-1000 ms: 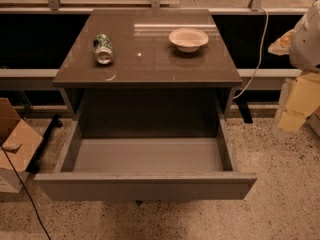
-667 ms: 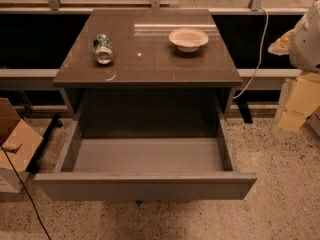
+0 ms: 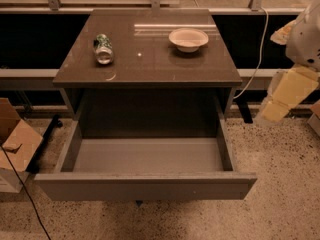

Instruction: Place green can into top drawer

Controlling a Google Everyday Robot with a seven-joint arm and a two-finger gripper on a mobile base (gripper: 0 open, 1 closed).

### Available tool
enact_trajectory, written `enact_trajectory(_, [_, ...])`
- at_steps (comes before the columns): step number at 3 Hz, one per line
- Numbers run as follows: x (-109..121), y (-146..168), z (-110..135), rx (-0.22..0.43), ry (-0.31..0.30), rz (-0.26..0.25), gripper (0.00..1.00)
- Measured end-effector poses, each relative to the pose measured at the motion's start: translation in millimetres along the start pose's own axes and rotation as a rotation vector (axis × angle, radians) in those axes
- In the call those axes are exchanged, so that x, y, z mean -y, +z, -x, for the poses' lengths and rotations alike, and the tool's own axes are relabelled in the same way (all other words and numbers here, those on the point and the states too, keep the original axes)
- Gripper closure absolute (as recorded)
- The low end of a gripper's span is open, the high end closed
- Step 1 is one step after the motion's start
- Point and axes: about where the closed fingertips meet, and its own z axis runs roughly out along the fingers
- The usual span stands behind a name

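The green can (image 3: 103, 48) lies on its side on the left part of the dark cabinet top (image 3: 150, 64), silver end toward me. The top drawer (image 3: 145, 184) is pulled fully open below the top, and its light grey floor (image 3: 147, 154) holds nothing. My gripper (image 3: 282, 100) hangs at the right edge of the camera view, beside the cabinet and above the floor, well away from the can. It holds nothing that I can see.
A white bowl (image 3: 188, 38) stands on the right part of the cabinet top. A cardboard box (image 3: 15, 144) sits on the floor at the left with a black cable beside it. A white cable (image 3: 255, 54) hangs at the cabinet's right side.
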Motion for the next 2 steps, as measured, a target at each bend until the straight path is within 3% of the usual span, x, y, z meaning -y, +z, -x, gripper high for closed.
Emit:
enact_trajectory(1, [17.7,9.8,22.5,0.104,0.042,-0.069,0.00])
enact_trajectory(2, [34.8,20.6,44.5,0.215,0.079,-0.091,0.00])
